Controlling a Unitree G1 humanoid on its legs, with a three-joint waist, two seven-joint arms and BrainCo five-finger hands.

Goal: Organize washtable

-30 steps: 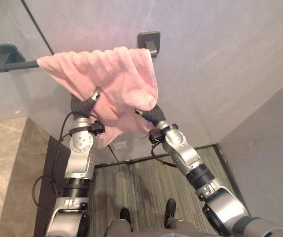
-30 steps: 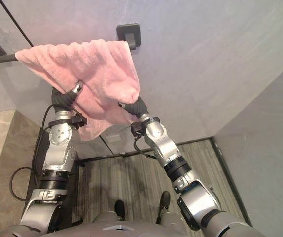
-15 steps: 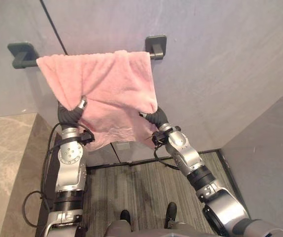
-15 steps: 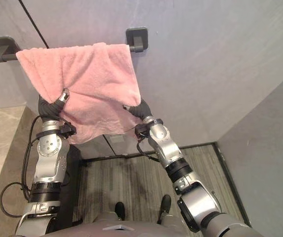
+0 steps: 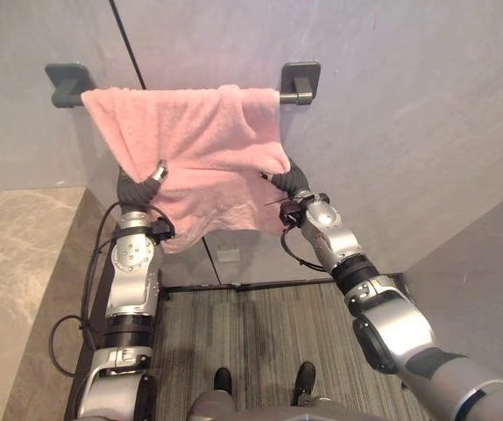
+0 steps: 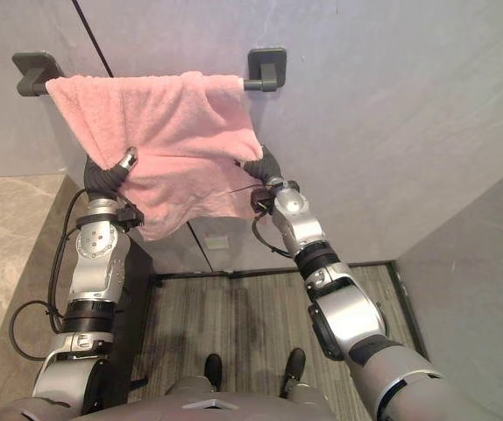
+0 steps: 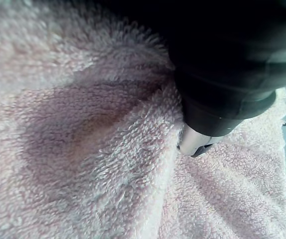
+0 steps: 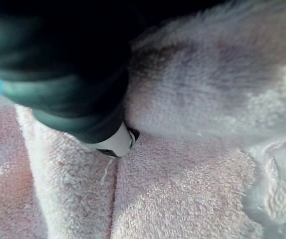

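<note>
A pink towel (image 5: 199, 140) hangs over a dark towel bar (image 5: 288, 96) on the grey wall, between two dark brackets (image 5: 66, 72) (image 5: 301, 77). My left hand (image 5: 138, 187) is raised under the towel's lower left part, and the cloth folds over it. My right hand (image 5: 292, 179) is pushed in under the towel's lower right corner, just below the right bracket. Seen from the left wrist, the dark cover of the left hand (image 7: 222, 99) is pressed into pink terry (image 7: 83, 149). Likewise the right hand (image 8: 73, 99) is buried in the towel (image 8: 183, 189).
A marble counter (image 5: 15, 263) runs along the left. Below the arms lies a striped grey floor (image 5: 251, 324). A grey side wall (image 5: 488, 263) closes the right. A small white socket (image 5: 228, 255) sits low on the wall under the towel.
The whole picture has shifted, so the camera moved. My right arm has stretched further up towards the right bracket, and the towel's lower right corner has risen with it.
</note>
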